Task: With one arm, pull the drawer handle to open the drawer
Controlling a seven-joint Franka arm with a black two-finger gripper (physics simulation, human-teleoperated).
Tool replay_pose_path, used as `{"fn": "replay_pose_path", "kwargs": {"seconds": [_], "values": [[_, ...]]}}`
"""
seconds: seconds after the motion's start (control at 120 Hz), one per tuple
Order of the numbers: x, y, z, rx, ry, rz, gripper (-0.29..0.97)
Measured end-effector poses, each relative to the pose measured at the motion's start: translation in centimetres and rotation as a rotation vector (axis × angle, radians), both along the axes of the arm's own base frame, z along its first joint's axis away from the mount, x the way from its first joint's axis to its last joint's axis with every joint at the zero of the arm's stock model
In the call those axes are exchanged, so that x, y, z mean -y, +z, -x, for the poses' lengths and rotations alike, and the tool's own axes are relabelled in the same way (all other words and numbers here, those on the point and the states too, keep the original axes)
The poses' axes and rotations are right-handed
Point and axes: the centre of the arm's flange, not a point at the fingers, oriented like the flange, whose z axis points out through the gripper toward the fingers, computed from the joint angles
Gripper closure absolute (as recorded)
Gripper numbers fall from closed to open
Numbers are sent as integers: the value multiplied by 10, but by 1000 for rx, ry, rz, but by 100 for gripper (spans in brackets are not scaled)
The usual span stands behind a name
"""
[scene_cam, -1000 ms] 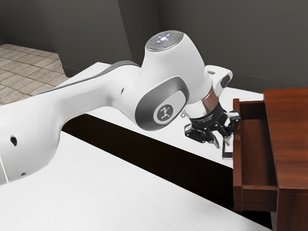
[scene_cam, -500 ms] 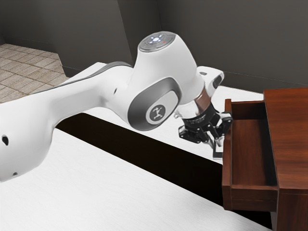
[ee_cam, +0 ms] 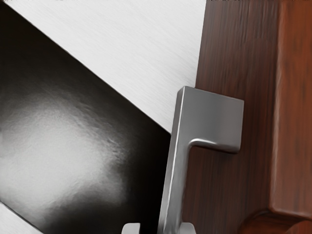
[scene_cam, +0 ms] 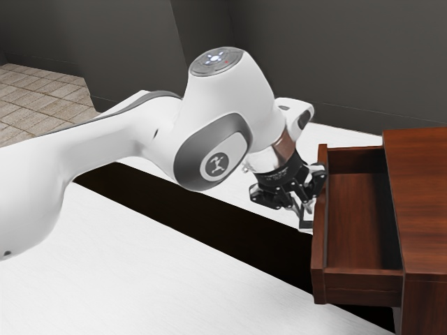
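Observation:
A dark wooden drawer stands pulled partway out of its cabinet at the exterior view's right, and nothing lies inside it. On the drawer's front panel sits a grey metal handle. My black gripper is at that handle, partly open around it. In the wrist view the handle's bar runs down just off the drawer front, with a fingertip on either side of the bar.
The cabinet stands on a white table. A second white tabletop lies in front, with a dark gap between the two. My arm spans the exterior view's left. Tiled floor shows at the far left.
The drawer has slid farther out of the cabinet toward the exterior view's left. My gripper moved left with the handle, and the arm drew back with it.

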Motion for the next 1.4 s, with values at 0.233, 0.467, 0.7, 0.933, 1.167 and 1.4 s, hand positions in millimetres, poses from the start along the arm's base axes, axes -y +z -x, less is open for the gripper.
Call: {"fn": "replay_pose_path", "kwargs": {"seconds": [0.233,0.467,0.7,0.933,1.167,1.4], "values": [[-2,-1,2,0,2,-9,67],[-8,-1,5,-3,11,-10,66],[-11,0,7,-1,12,-17,65],[-15,2,9,2,15,-20,64],[-22,3,12,1,25,-21,64],[-32,0,16,-7,39,-27,64]]}}
